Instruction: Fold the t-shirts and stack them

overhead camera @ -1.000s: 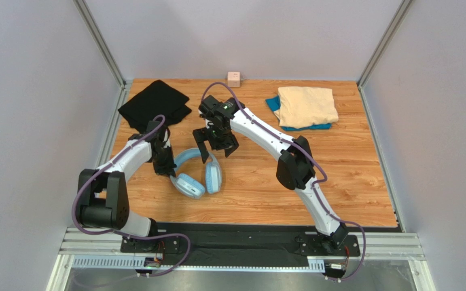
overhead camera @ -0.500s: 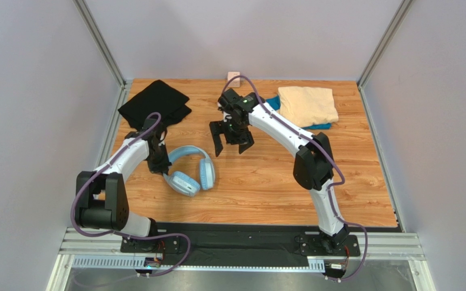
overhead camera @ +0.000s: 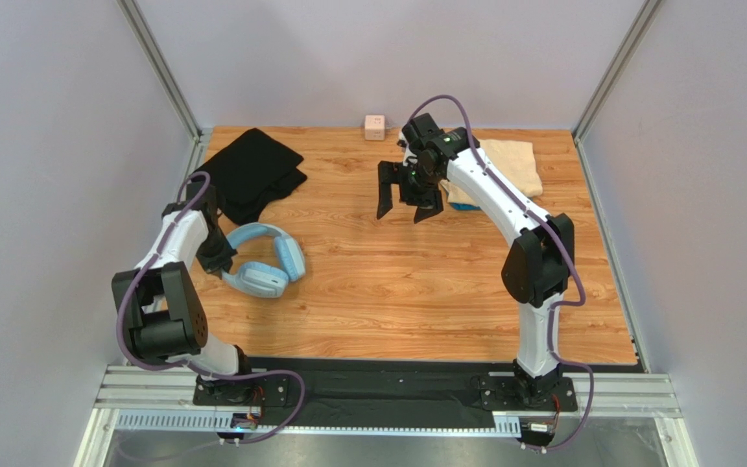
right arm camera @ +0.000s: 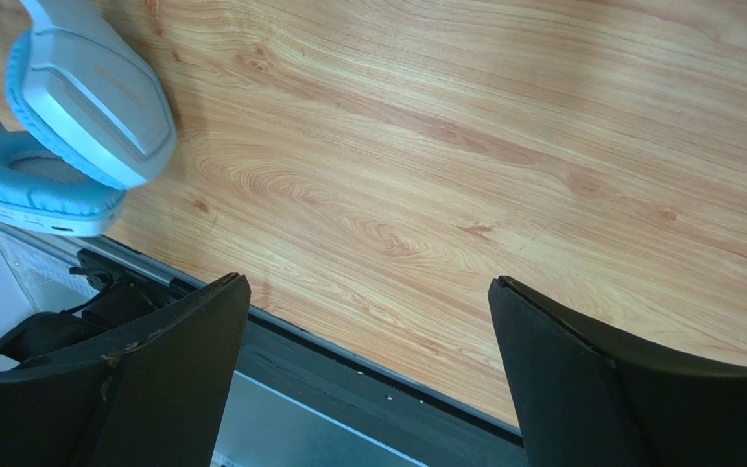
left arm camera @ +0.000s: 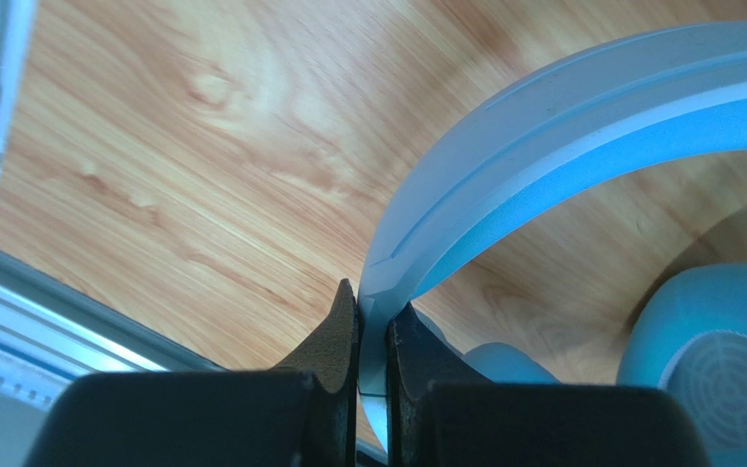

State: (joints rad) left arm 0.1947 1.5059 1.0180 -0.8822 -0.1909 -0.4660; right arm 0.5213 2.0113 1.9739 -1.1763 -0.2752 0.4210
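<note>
A plain black t-shirt (overhead camera: 251,170) lies folded at the table's back left. At the back right lies a cream-beige t-shirt (overhead camera: 521,167), partly behind my right arm. Only a sliver of the blue t-shirt (overhead camera: 461,206) shows under it. My right gripper (overhead camera: 405,207) (right arm camera: 368,284) hangs wide open just left of that pile, with nothing between its fingers. My left gripper (overhead camera: 218,259) (left arm camera: 373,304) is shut on the headband (left arm camera: 543,126) of light-blue headphones (overhead camera: 262,259) at the left of the table, below the black shirt.
A small pink cube (overhead camera: 374,126) sits at the back edge, left of my right gripper. The headphones (right arm camera: 85,107) show at the upper left of the right wrist view. Grey walls and metal rails border the wooden table (overhead camera: 397,292).
My left gripper has dragged the headphones leftward across the table. My right arm has swung from the headphones up and right to the cream and blue pile, jaws still open.
</note>
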